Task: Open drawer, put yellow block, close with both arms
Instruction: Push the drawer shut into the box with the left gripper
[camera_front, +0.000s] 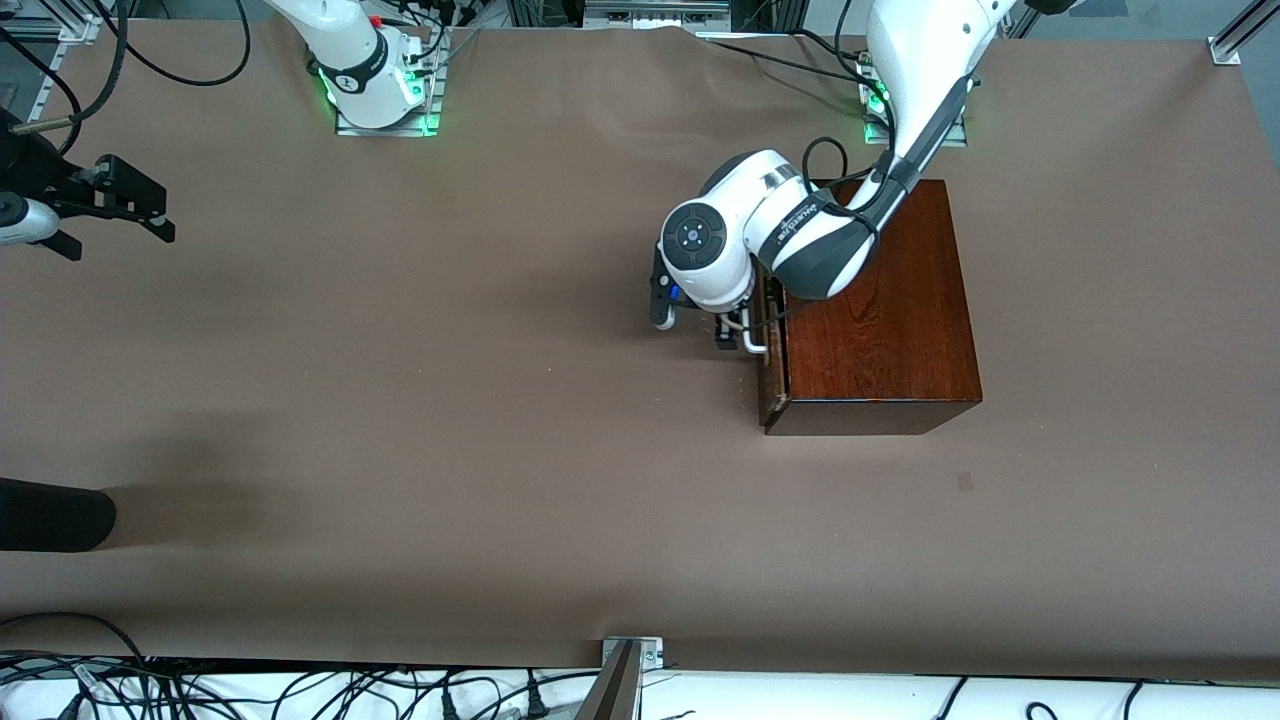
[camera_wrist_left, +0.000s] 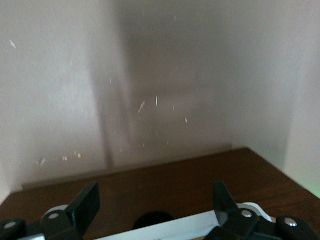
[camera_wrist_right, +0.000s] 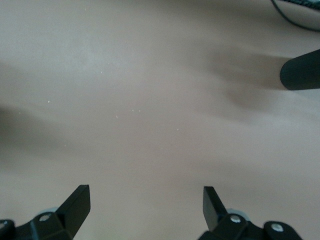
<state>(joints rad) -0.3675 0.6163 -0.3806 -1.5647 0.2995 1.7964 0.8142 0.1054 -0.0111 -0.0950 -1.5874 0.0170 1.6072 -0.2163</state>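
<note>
The drawer (camera_front: 772, 372) is the front of a dark reddish-brown wooden box (camera_front: 880, 320), and it faces the right arm's end of the table. It carries a white handle (camera_front: 752, 340). My left gripper (camera_front: 738, 333) is at that handle. In the left wrist view the left gripper (camera_wrist_left: 156, 192) is open, its fingers (camera_wrist_left: 85, 205) either side of the white handle (camera_wrist_left: 190, 227) against the brown drawer front (camera_wrist_left: 175, 185). My right gripper (camera_front: 118, 240) waits open over bare table at the right arm's end, and the right wrist view shows the right gripper (camera_wrist_right: 145, 192) holding nothing. The yellow block is out of view.
A black rounded object (camera_front: 50, 515) (camera_wrist_right: 300, 75) pokes in over the table at the right arm's end, nearer the front camera. Cables lie along the table's edges. The brown table (camera_front: 450, 400) stretches wide between the box and the right gripper.
</note>
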